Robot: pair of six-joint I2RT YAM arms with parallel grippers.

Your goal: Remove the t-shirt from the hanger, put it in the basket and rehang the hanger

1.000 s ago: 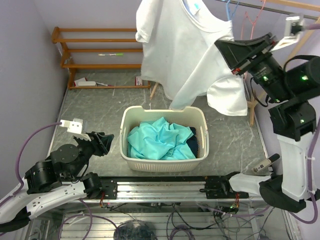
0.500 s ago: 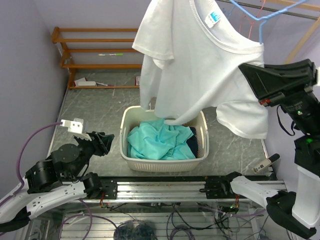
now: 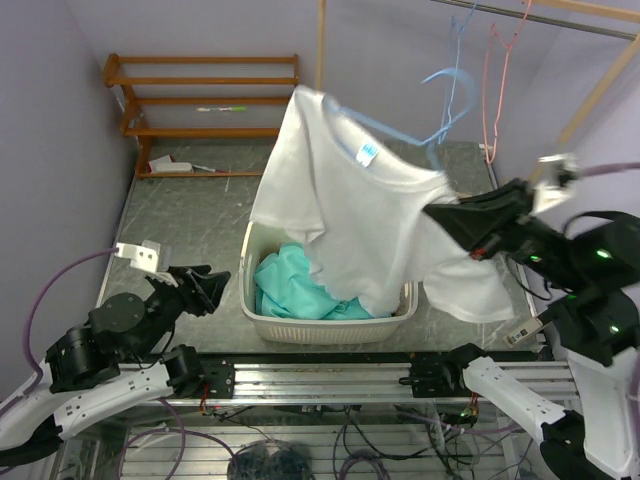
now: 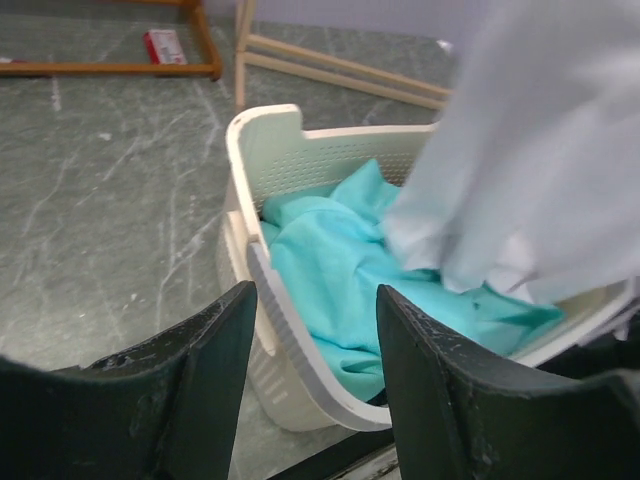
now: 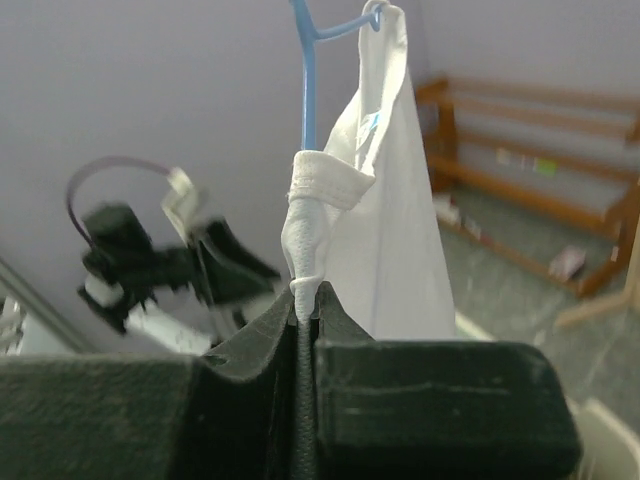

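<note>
A white t-shirt (image 3: 350, 220) hangs on a light blue hanger (image 3: 440, 95), stretched over the basket (image 3: 262, 318). My right gripper (image 3: 437, 213) is shut on a bunched fold of the shirt's right side; the right wrist view shows the fold (image 5: 318, 225) pinched between the jaws, with the hanger (image 5: 307, 80) above it. The shirt's lower hem dips into the basket. My left gripper (image 3: 207, 288) is open and empty, low at the left of the basket; its wrist view shows the basket rim (image 4: 262, 290) and the turquoise clothes between its fingers.
The white laundry basket holds turquoise clothes (image 3: 285, 280). A pink hanger (image 3: 492, 95) hangs from the rail at the back right. A wooden rack (image 3: 200, 110) stands at the back left, a wooden post (image 3: 321, 45) behind the shirt.
My right gripper has pulled the shirt down and toward me, lower over the basket. The hanger has come down with it and tilted. The left arm has barely moved.
</note>
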